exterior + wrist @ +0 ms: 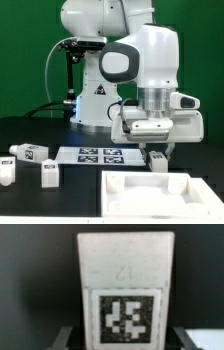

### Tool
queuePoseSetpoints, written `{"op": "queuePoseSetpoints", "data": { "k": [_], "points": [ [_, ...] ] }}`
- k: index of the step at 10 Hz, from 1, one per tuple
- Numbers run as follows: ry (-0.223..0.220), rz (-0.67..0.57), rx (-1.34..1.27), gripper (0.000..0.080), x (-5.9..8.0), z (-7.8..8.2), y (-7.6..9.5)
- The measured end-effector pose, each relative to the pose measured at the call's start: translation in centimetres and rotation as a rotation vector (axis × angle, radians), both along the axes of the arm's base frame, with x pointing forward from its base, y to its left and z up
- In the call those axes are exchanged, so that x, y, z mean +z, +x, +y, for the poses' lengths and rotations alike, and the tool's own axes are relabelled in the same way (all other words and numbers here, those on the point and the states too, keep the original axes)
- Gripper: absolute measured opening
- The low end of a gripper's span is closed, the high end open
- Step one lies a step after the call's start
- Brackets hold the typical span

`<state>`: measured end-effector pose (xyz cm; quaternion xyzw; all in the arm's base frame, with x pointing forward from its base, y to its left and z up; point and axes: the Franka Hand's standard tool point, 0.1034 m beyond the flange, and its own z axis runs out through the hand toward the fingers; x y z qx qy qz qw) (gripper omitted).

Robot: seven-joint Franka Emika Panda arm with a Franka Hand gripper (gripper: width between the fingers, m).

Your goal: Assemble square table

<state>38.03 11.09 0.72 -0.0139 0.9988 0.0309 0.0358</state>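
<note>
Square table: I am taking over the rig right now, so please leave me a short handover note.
Gripper: low over the table, jaws on either side of one leg; they clamp it.
Tabletop: lies flat at the front, toward the exterior view's right, with no leg showing on it.
Three other legs: loose at the exterior view's left.
Done: nothing fitted yet.
Left: all four legs to be attached.

Tabletop before marker board (legs beside)
</note>
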Motion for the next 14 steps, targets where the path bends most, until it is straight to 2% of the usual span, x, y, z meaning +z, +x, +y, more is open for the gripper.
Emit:
{"op": "queuePoseSetpoints", "data": {
  "k": [1, 5, 6, 7, 8, 9, 10, 11, 13, 14],
  "points": [
    [0.000, -0.007, 0.064, 0.0285, 0.0, 0.0, -0.1],
    [-0.004, -0.006, 0.048, 0.0285, 0.0, -0.3, 0.0],
    [-0.002, -0.005, 0.030, 0.0353, 0.0, -0.4, 0.0],
    [0.002, -0.006, -0.005, 0.0492, 0.1, -0.3, 0.1],
    [0.007, -0.021, -0.094, 0.0492, 1.0, -0.1, 0.7],
    [0.001, -0.038, -0.198, 0.0615, 2.2, 0.5, 1.3],
    [0.002, -0.051, -0.280, 0.0641, 3.1, 1.1, 1.8],
    [0.024, -0.062, -0.392, 0.0641, 3.8, 1.6, 2.9],
    [0.066, -0.072, -0.644, 0.0648, 4.6, 1.2, 5.2],
    [0.075, -0.070, -0.695, 0.0649, 4.7, 1.2, 5.4]
  ]
}}
